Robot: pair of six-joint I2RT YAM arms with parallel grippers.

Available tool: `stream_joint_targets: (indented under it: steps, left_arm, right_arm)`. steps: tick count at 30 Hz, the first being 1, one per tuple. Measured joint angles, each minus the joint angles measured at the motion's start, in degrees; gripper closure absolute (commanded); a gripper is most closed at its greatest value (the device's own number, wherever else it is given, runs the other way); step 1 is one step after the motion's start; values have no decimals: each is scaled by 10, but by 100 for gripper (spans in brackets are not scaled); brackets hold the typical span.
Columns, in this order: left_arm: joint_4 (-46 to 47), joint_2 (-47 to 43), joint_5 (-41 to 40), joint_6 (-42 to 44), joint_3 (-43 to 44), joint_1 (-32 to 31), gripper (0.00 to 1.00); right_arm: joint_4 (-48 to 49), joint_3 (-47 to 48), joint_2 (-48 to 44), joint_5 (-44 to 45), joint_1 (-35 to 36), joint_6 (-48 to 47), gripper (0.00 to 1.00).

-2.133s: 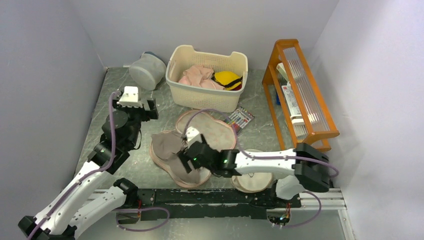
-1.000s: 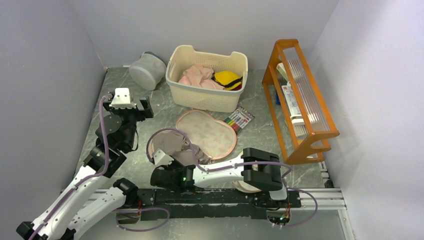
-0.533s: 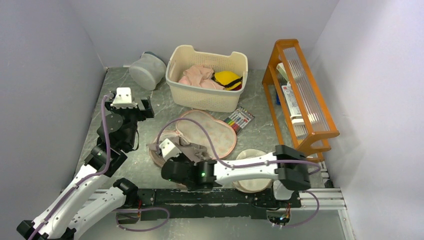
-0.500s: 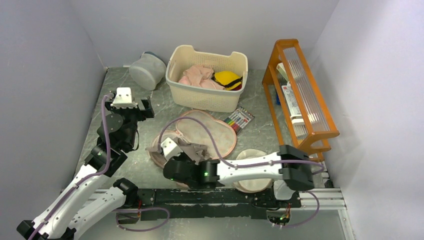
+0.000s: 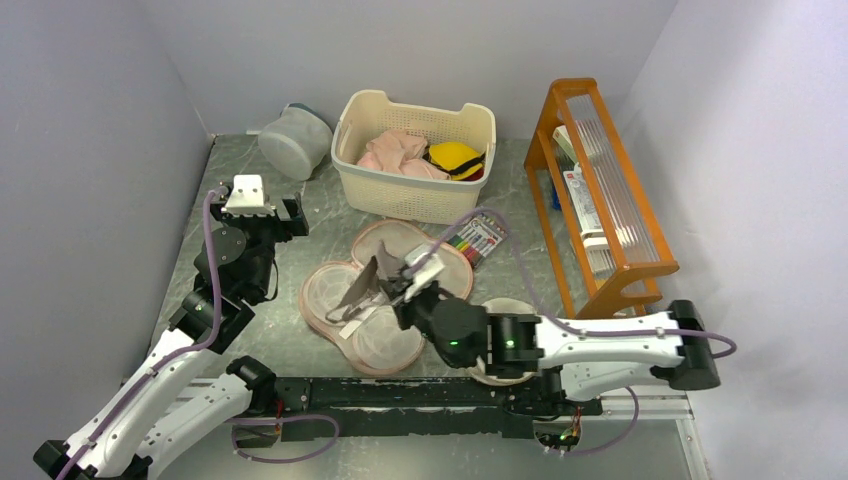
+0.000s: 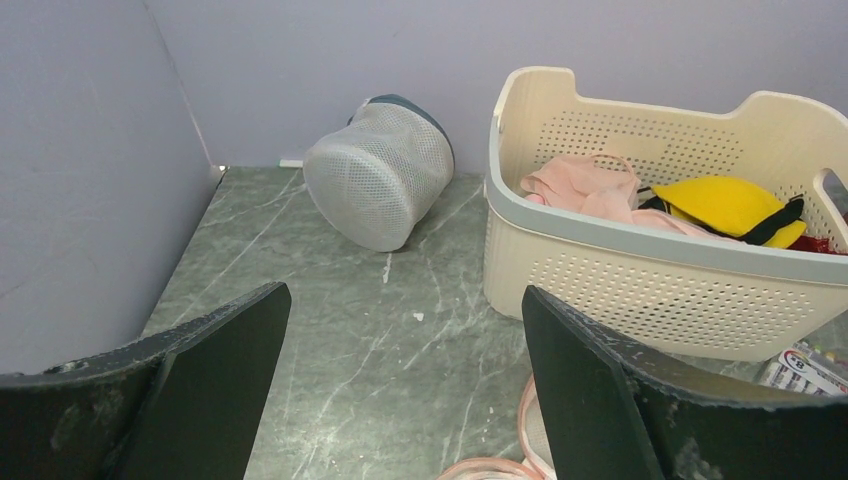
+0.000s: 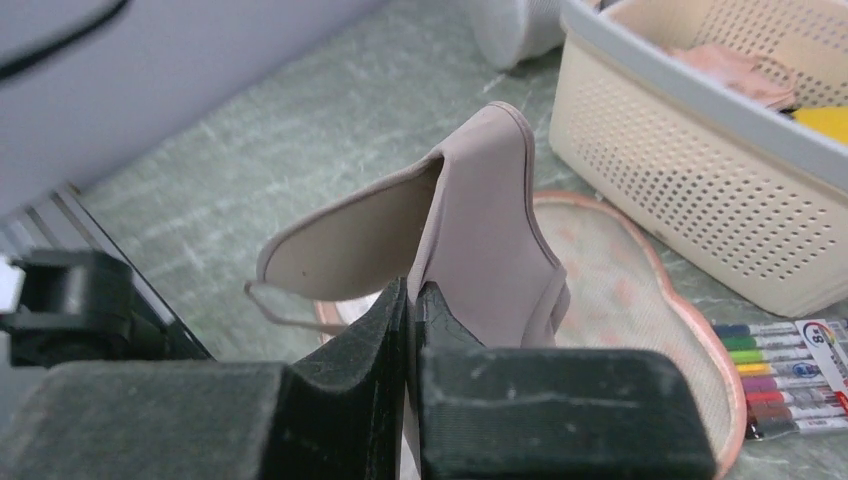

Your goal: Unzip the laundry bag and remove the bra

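Note:
The laundry bag (image 5: 352,312) lies unzipped and spread flat mid-table, its floral lid (image 5: 432,262) folded back toward the basket. The taupe bra (image 5: 362,288) hangs above the bag's open half, folded, with a thin strap dangling. My right gripper (image 5: 396,290) is shut on it. In the right wrist view the bra (image 7: 482,235) rises from between the closed fingers of the right gripper (image 7: 413,300), over the bag (image 7: 620,300). My left gripper (image 5: 268,214) hovers open at the left, away from the bag. Between its fingers (image 6: 598,395) table, a grey mesh pouch and a bit of the bag's rim (image 6: 500,466) show.
A cream basket (image 5: 415,155) with pink and yellow clothes stands at the back. A grey mesh pouch (image 5: 295,140) lies left of it. Markers (image 5: 478,238) lie right of the bag. An orange rack (image 5: 600,190) lines the right side. A round cream pouch (image 5: 503,306) sits under the right arm.
The right gripper has closed on the bra, risen and turned, pulling the bra up out of the bag's near half. The left arm has stayed still.

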Motion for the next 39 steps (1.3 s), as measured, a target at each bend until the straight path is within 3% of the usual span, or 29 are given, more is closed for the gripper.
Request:
stream_joint_targets:
  steps: [8, 14, 27, 39]
  left_arm:
    - [0, 2, 3, 0, 0, 0, 2]
    - [0, 2, 3, 0, 0, 0, 2]
    - [-5, 19, 7, 0, 0, 5, 2]
    - [-8, 23, 27, 0, 0, 7, 2]
  right_arm:
    - [127, -79, -156, 5, -26, -26, 100]
    - [179, -65, -170, 9, -63, -67, 100]
    - [200, 163, 12, -47, -258, -137, 100]
    - [157, 345, 235, -160, -428, -125, 100]
